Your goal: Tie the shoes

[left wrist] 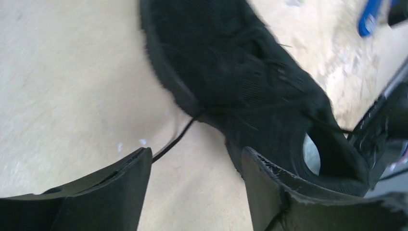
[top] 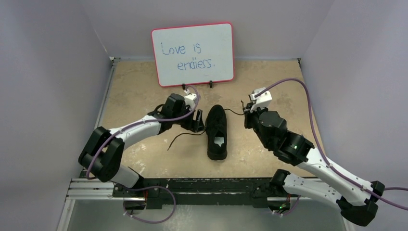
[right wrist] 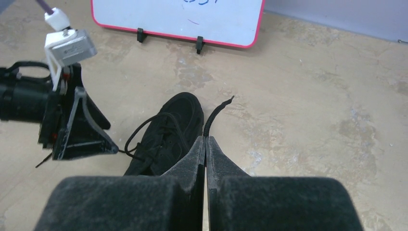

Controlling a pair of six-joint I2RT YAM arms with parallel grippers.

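All-black lace-up shoe (top: 217,132) sits mid-table, pale insole showing, toe pointing at far red-framed whiteboard (top: 192,53). Left arm stretched low over tan board tabletop (top: 134,91). Left gripper (left wrist: 196,154) is right by shoe's left side, fingers spread, nothing pinched. Loose thin black lace (top: 180,139) trails past it. Right arm bent in from right. Right gripper (right wrist: 206,144) squeezed together on other black lace (right wrist: 215,111), near toe, not touching shoe. Bare tabletop both flanks, walls well apart.

One shoe (top: 217,132); two loose laces (right wrist: 212,112); one whiteboard (top: 192,53); one blue gadget (left wrist: 368,17); two grippers: left gripper (left wrist: 197,156), right gripper (right wrist: 206,142)
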